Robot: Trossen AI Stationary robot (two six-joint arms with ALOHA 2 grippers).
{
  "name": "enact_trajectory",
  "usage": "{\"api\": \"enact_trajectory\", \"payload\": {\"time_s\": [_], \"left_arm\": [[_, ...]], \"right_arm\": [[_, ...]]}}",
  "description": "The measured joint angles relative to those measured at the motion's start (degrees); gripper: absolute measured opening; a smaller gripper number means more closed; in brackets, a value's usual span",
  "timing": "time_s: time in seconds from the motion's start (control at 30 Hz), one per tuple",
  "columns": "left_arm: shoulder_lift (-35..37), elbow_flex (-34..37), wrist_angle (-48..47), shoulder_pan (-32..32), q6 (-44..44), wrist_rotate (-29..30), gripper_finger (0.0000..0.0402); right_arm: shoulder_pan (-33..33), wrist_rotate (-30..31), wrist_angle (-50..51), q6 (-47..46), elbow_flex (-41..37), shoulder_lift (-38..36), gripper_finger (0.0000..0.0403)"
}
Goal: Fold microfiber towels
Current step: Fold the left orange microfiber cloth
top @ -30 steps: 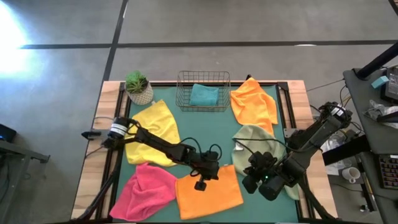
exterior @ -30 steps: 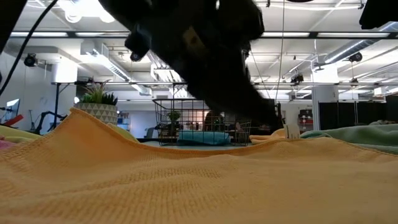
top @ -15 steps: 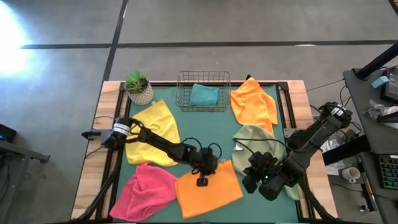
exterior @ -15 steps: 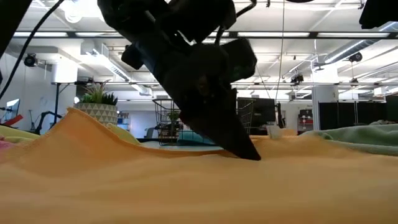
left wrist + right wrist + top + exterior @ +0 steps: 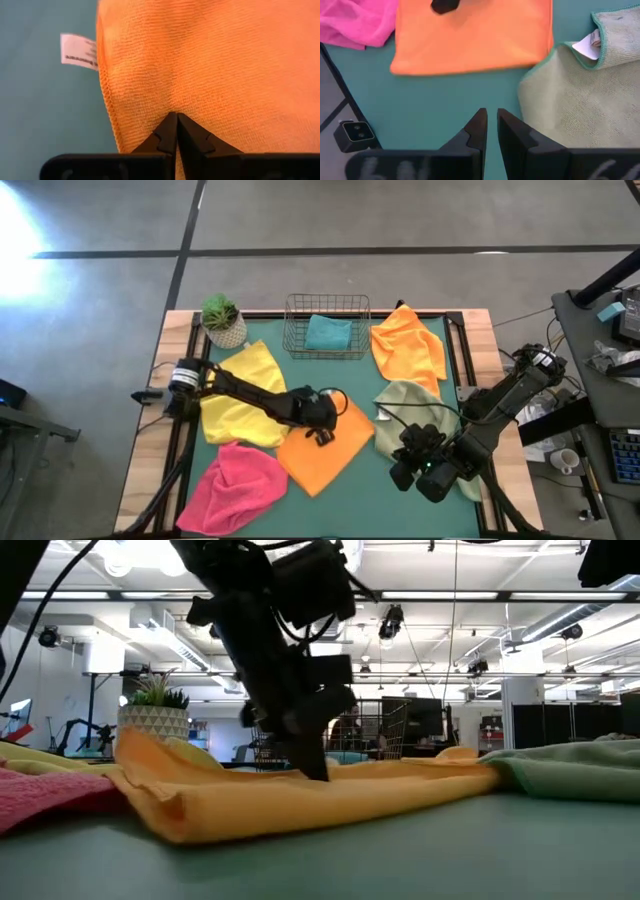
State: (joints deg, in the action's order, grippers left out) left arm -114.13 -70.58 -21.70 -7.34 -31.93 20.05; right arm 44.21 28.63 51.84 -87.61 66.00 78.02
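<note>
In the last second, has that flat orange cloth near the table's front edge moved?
Yes. The flat orange cloth, pinched by the left gripper, has slid toward the wire mesh basket.

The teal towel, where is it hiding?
The teal towel lies inside the wire basket at the table's far edge in the high view, between the potted plant on its left and an orange towel on its right.

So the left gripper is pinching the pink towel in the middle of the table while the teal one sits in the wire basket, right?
Not quite. The left gripper is shut on the orange towel, not the pink towel, which lies untouched near the front left corner. The high view shows this. The teal towel does sit in the wire basket.
</note>
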Motion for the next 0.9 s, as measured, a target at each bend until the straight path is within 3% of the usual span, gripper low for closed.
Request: {"api": "enact_trajectory", "payload": {"time_s": [0.23,0.37,0.63,0.9], "left_arm": [[2.3,0.3,-2.5,0.4,-6.5,-1.7,0.0],[5.7,0.3,-2.5,-0.6,-0.6,-3.6,0.0],[10.9,0.4,-3.1,-5.4,11.6,-21.0,0.0],[8.7,0.4,-2.9,-13.7,14.1,-23.1,0.0]], "right_arm": [[0.0,0.0,-0.2,0.8,0.0,0.0,0.0036],[0.0,-0.4,-0.3,1.6,0.0,0.0,0.0036],[0.0,-1.1,-1.0,5.0,0.0,0.0,0.0036],[0.0,-3.1,-1.3,7.7,0.0,0.0,0.0036]]}}
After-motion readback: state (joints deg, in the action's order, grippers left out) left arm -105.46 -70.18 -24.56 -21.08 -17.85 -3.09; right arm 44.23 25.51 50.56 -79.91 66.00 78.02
